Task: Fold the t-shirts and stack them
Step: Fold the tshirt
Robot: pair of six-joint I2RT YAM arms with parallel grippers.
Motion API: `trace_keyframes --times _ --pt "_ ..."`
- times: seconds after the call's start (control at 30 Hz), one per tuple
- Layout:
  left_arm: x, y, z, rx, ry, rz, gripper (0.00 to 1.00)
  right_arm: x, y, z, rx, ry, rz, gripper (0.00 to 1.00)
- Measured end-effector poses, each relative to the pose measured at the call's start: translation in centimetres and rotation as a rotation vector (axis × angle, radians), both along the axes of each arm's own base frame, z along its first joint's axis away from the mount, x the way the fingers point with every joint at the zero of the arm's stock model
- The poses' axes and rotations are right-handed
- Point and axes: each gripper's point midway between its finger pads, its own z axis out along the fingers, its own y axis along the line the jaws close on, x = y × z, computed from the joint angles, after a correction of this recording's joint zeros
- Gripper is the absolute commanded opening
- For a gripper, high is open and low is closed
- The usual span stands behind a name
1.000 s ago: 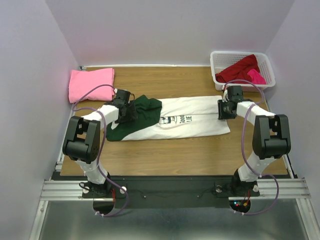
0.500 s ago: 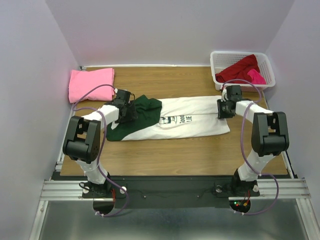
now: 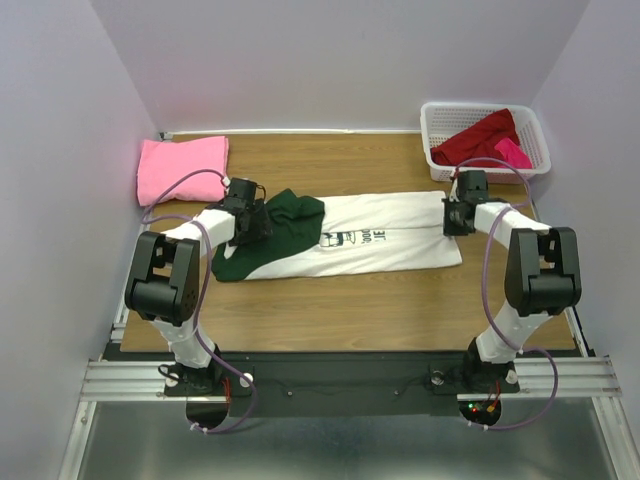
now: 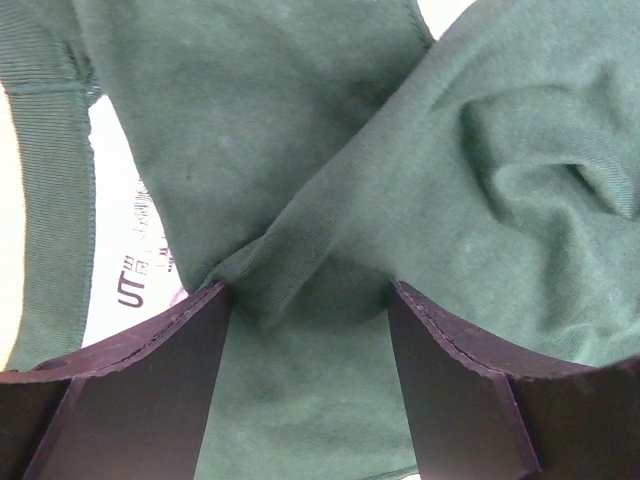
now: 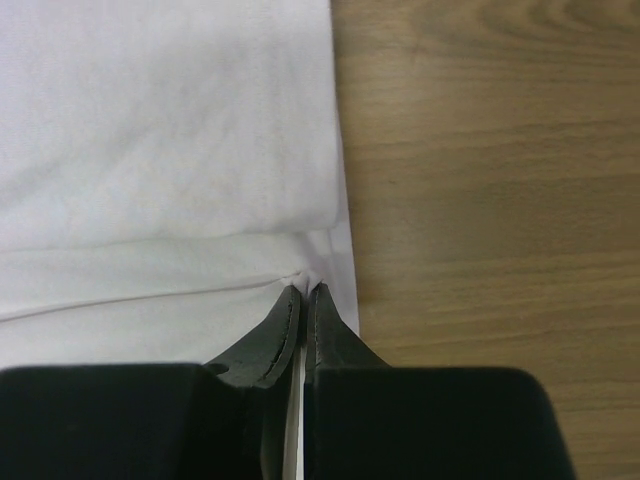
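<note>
Wooden table, centre: the tee lies stretched left to right between the arms. Left gripper straddles its green sleeve, jaws released; right gripper, nearer the table's right edge, pinches the hem tight.

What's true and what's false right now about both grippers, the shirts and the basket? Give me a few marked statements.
1. The right gripper is shut on the edge of the white t-shirt. True.
2. The left gripper is clamped shut on the green sleeve. False: its jaws stand open, with a fold of the sleeve between them.
3. The pink t-shirt lies at the far left corner of the table. True.
4. The basket is empty. False: it holds a dark red t-shirt and a magenta t-shirt.
</note>
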Motion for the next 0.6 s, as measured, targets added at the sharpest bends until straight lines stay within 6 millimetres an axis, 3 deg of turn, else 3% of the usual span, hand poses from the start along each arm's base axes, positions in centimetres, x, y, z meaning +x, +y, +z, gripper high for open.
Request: trace_keyframes --times 0.2,0.33,0.47,0.6 --pt "0.3 0.4 0.0 -0.017 -0.006 0.037 0.75 -0.5 -1.2 0.3 0.01 -0.011 -0.081 0.02" --pt "0.4 0.7 0.1 -0.022 -0.008 0.053 0.79 -0.5 -1.0 0.3 0.029 -0.013 -0.094 0.17" --pt "0.4 1.0 0.5 -0.016 -0.004 0.063 0.86 -0.5 -0.3 0.4 0.077 -0.014 -0.083 0.39" --pt "0.7 1.3 2.7 -0.015 -0.023 0.072 0.91 -0.5 1.5 2.2 0.123 -0.038 -0.051 0.48"
